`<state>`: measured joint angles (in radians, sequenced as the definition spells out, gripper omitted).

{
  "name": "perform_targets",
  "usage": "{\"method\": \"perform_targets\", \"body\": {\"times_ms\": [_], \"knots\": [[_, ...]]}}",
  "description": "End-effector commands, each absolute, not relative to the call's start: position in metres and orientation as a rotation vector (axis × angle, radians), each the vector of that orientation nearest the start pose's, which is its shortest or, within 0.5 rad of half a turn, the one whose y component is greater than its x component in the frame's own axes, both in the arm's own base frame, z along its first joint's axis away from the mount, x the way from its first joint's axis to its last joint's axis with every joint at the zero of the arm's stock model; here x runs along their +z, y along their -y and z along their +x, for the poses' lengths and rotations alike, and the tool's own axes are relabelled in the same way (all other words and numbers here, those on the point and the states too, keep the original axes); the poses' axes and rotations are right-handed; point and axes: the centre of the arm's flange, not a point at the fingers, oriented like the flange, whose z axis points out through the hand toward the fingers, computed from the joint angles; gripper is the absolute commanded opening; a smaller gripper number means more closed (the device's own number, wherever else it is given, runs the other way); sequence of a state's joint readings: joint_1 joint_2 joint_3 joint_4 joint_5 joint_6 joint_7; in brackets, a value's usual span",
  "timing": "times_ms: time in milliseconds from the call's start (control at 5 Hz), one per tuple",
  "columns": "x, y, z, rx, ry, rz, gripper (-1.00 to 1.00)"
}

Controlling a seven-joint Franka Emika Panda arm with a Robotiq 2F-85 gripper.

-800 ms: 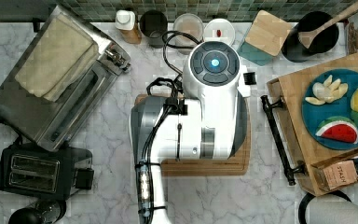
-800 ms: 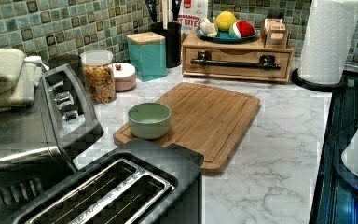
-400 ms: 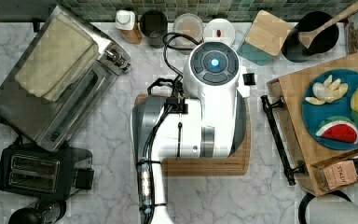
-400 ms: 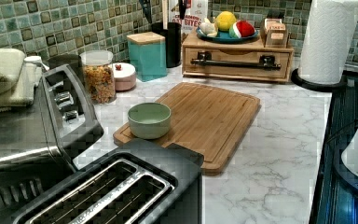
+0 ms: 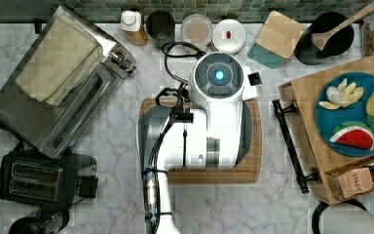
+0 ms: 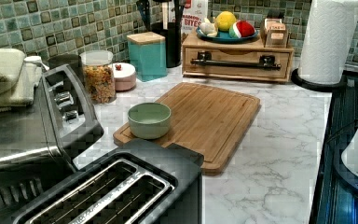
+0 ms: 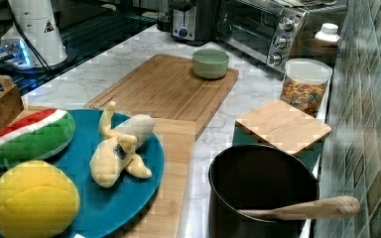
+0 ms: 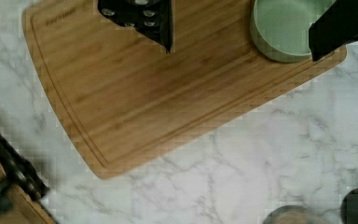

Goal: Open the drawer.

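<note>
Approach comes first: the fingers (image 8: 240, 32) hang spread apart and empty above the cutting board (image 8: 168, 88), while the drawer (image 6: 237, 59) sits shut under the fruit plate (image 5: 343, 131) at the table's (image 6: 279, 154) end, so align squarely across its black bar handle (image 6: 235, 61) before pulling straight.

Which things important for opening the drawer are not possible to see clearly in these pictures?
- Drawer interior: closed front hides it, left view.
- Cutting board middle: robot arm covers it, top view.
- Drawer handle: blurred, cut by the edge, wrist view.
- Pincer fingers: upper parts cut off, wrist view.
</note>
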<state>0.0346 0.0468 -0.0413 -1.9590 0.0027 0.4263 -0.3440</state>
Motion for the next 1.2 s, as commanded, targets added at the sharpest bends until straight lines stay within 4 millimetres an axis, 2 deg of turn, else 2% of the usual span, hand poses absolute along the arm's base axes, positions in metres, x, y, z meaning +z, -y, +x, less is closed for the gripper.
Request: {"method": "perform_targets", "body": {"times_ms": [200,400,600,800,1200], "knots": [[0.423,0.086,0.518,-0.010,-0.174,-3.152,1.00],[0.410,0.121,0.507,-0.038,-0.037,-3.169,1.00],[0.401,0.147,0.492,-0.042,0.127,-3.199,1.00],[0.378,0.167,0.472,-0.118,0.315,-3.227,1.00],[0.351,0.202,0.463,-0.194,0.610,-3.223,1.00]]}}
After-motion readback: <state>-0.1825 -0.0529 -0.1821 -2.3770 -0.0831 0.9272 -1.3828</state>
